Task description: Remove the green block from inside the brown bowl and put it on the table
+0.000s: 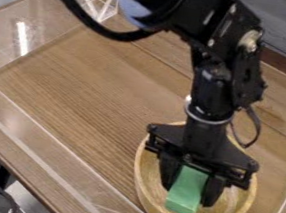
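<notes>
Sitting nearest the camera, at the tabletop's (94, 91) front right, the brown bowl (147, 185) shows its thick pale rim. Inside and above the bowl, the green block (185, 195) stands tilted on end, pinched between the two black fingers (169, 172) of the pincer (188, 183), which points straight down. Behind it, the black arm (212, 68) rises toward the upper left, with clear acrylic walls (37, 22) edging the wood-grain surface.

Fingers (188, 186) down, clamped on load
</notes>
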Robot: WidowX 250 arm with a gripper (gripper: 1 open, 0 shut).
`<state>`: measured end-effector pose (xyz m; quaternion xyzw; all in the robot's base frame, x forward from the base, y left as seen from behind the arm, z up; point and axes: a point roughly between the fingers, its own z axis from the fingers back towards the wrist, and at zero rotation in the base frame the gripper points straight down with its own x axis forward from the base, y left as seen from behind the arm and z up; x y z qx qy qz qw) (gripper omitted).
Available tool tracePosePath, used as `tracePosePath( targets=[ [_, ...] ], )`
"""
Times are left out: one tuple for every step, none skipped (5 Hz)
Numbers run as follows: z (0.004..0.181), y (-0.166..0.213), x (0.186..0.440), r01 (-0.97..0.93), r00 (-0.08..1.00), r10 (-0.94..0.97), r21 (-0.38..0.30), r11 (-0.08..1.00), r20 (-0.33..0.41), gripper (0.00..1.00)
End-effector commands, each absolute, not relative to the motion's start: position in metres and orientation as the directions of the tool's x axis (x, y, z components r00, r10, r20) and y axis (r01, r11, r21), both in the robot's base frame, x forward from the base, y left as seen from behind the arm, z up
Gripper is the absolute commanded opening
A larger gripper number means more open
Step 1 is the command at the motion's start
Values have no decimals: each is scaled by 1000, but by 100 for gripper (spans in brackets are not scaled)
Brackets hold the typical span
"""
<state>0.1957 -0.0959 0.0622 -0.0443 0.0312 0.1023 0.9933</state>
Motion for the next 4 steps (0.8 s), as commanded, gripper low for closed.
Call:
tracePosePath(
  targets=[
    [85,-99,207,-193,981,192,-120,974,-20,0],
    [91,-98,207,-180,984,179,-126,975,-20,0],
    [94,-97,207,-176,984,175,-133,975,-19,0],
    [96,-95,207,-175,985,174,-140,975,-20,0]
  ],
)
